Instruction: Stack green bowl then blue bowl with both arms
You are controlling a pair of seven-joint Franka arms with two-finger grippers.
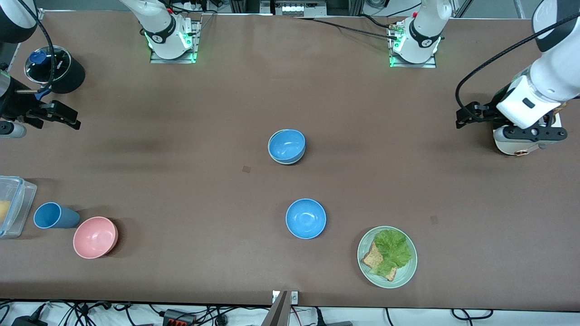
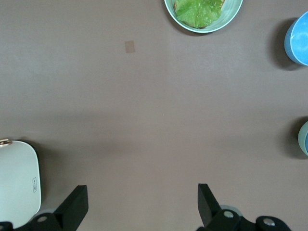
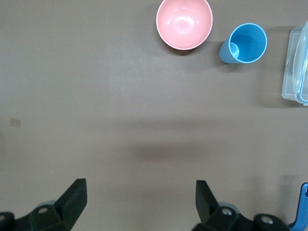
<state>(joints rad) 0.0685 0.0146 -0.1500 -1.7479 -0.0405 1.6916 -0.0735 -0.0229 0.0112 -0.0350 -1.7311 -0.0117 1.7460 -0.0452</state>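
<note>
One blue bowl (image 1: 286, 145) sits nested in the green bowl (image 1: 297, 160) at the table's middle; only the green bowl's pale rim shows under it. This stack shows at the edge of the left wrist view (image 2: 303, 138). A second blue bowl (image 1: 306, 218) stands alone nearer the front camera and also shows in the left wrist view (image 2: 299, 38). My left gripper (image 1: 466, 115) (image 2: 142, 188) is open and empty over the left arm's end of the table. My right gripper (image 1: 63, 117) (image 3: 139, 183) is open and empty over the right arm's end.
A pale-green plate (image 1: 408, 271) (image 2: 233, 14) with toast and lettuce lies near the front edge. A pink bowl (image 1: 95, 237) (image 3: 184, 23), a blue cup (image 1: 54, 216) (image 3: 243, 43) and a clear box (image 1: 13, 203) (image 3: 294, 62) stand at the right arm's end. A black pot (image 1: 56, 68) and a white device (image 1: 509, 145) (image 2: 17, 178) stand near the grippers.
</note>
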